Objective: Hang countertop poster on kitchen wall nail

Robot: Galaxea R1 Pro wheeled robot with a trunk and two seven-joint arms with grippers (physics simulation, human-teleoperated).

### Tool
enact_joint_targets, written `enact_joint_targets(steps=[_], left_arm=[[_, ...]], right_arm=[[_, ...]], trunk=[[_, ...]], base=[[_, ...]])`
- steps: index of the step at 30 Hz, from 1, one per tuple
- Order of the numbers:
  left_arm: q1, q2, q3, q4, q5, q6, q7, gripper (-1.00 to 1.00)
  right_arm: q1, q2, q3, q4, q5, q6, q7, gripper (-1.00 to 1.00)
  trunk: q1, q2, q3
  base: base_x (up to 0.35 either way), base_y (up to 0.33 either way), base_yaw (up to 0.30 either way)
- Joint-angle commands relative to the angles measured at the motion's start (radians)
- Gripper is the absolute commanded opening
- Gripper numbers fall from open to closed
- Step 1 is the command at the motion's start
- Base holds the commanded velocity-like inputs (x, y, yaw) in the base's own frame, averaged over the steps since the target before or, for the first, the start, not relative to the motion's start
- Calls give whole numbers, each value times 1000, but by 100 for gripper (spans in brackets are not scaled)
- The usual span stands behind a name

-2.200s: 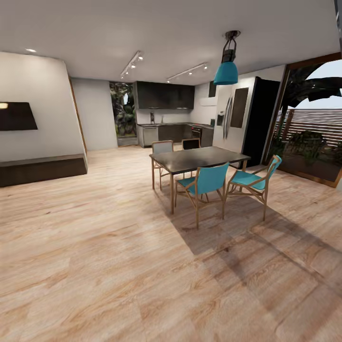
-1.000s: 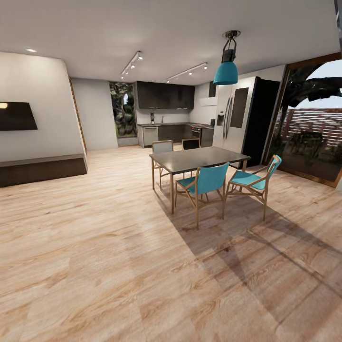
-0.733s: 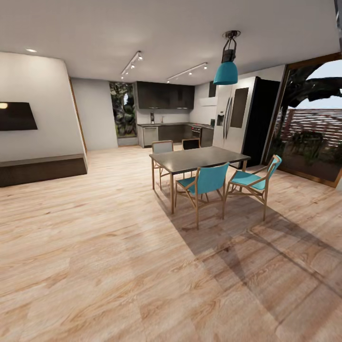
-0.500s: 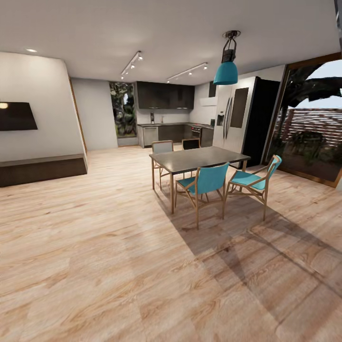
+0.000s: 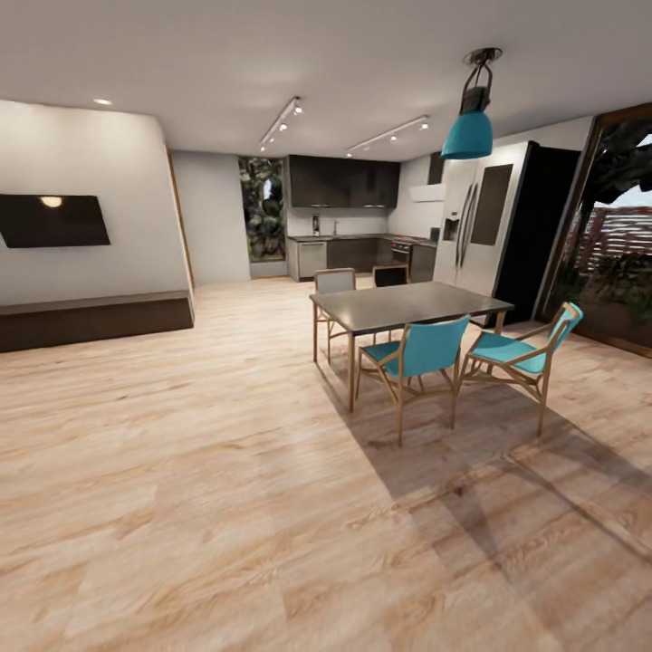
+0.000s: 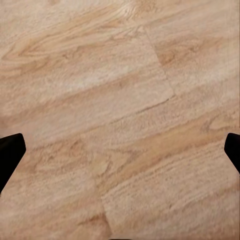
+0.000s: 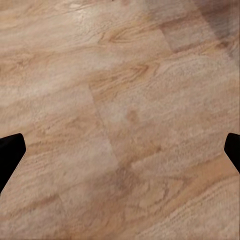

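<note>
Far across the wooden floor (image 5: 181, 471), the kitchen countertop (image 5: 349, 239) lay beyond the dining table (image 5: 407, 303), well apart from both grippers. Left gripper (image 6: 120, 150) and right gripper (image 7: 120, 150) stood spread wide over floorboards, holding nothing.

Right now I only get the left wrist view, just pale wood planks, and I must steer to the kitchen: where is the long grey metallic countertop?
Observer: In the head view the grey kitchen countertop lies far ahead, right of centre, against the back wall.
Operator: Anything in my path?
Observer: A dark rectangular dining table with turquoise chairs stands ahead to the right; the wooden floor runs past its left side.
Operator: Right gripper?
Observer: The right gripper hangs open over floor planks, holding nothing.
</note>
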Motion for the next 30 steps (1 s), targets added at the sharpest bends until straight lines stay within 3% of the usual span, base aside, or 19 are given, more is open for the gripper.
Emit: enact_joint_targets(steps=[1, 12, 22, 30], left_arm=[[0, 0, 1, 0, 0, -2, -1, 100], [0, 0, 7, 1, 0, -1, -1, 100], [0, 0, 7, 1, 0, 0, 0, 100], [0, 0, 7, 1, 0, 1, -1, 100]], right_arm=[[0, 0, -1, 1, 1, -3, 0, 100], [2, -10, 6, 0, 7, -4, 0, 100], [3, -5, 5, 0, 8, -5, -5, 100], [3, -10, 4, 4, 9, -5, -3, 100]], trunk=[[1, 0, -1], [1, 0, -1], [1, 0, -5], [1, 0, -6]], base=[[311, 0, 47], [327, 84, 19], [158, 106, 229], [307, 3, 58]])
